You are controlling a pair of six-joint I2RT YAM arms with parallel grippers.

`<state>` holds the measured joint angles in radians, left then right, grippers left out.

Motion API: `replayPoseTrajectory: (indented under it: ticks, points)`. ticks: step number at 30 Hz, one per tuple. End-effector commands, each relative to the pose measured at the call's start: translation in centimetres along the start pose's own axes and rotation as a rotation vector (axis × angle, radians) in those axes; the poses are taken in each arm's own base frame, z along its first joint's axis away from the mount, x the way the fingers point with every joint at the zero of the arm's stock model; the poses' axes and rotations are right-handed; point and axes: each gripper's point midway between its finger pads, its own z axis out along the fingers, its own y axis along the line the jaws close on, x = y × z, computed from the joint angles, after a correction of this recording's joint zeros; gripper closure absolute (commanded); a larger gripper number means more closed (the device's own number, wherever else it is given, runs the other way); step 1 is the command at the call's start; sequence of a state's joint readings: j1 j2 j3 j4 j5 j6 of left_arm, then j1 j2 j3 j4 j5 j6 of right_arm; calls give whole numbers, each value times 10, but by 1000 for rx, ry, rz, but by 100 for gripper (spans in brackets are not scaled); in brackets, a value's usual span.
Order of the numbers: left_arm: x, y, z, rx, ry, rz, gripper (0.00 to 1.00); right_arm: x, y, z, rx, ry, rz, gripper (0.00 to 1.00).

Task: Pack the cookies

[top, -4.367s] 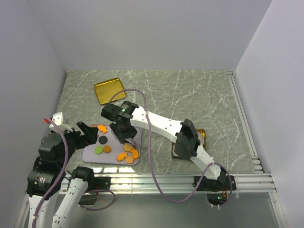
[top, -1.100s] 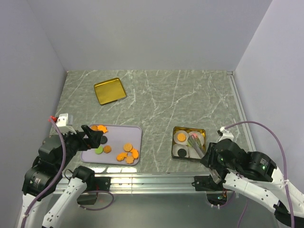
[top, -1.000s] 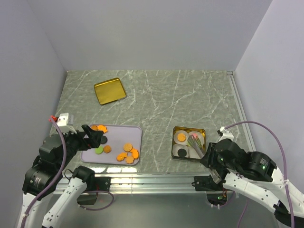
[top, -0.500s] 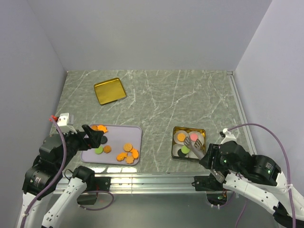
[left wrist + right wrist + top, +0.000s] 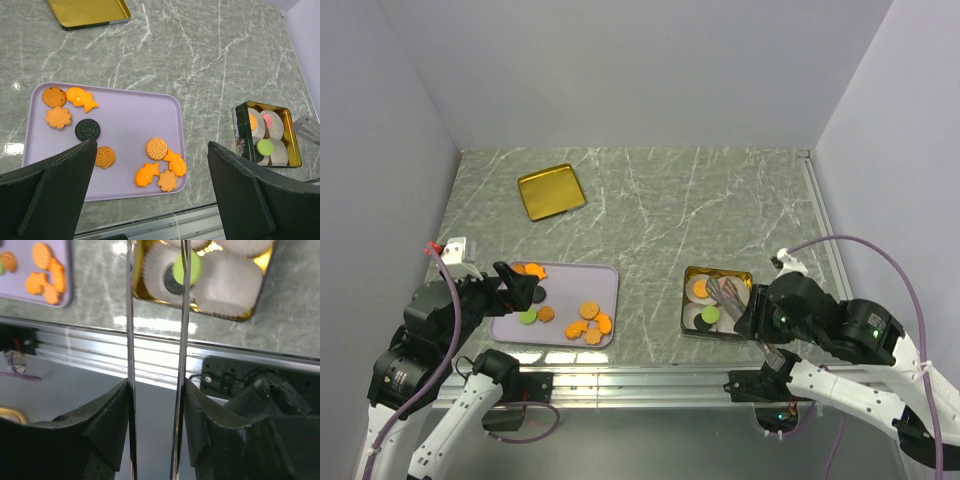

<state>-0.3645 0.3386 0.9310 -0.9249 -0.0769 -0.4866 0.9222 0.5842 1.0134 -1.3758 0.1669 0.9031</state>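
Note:
Several orange cookies and a black one lie on the purple tray at the front left. The gold tin at the front right holds white paper cups. In the cups lie a green cookie, an orange one and a pink one. My right gripper is shut on metal tongs. The tong blades stand apart above the green cookie. My left gripper hangs open high above the tray, holding nothing.
A gold lid lies at the back left of the marble table. Aluminium rails run along the near edge, under my right wrist. Grey walls close in the left, back and right sides.
The green cookie left the tongs and now lies in the tin's front-left cup. The tongs and right arm shifted right over the tin. The left arm stayed put.

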Motion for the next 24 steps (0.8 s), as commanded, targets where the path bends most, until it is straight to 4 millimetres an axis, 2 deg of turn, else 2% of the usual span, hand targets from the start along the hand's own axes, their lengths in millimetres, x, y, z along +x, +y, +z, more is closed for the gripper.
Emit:
replayPoseTrajectory:
  ticks: [1,4,8,14,19,24]
  points:
    - [-8,-2,2,1,-21,2,2,-12,5,-12,36,1,-38,51]
    - [-9,-2,0,4,-27,2,2,-12,20,-1,34,58,-67,58]
    - [-9,-1,0,-1,-31,-1,2,0,31,16,30,141,-60,67]
    - [-11,-1,-4,-2,-50,-9,2,-3,40,28,34,147,-49,66]
    - [-12,0,-5,-2,-55,-11,2,-5,54,47,45,176,-76,65]
    - [-13,1,-7,-6,-66,-13,2,-8,55,66,107,197,-115,65]
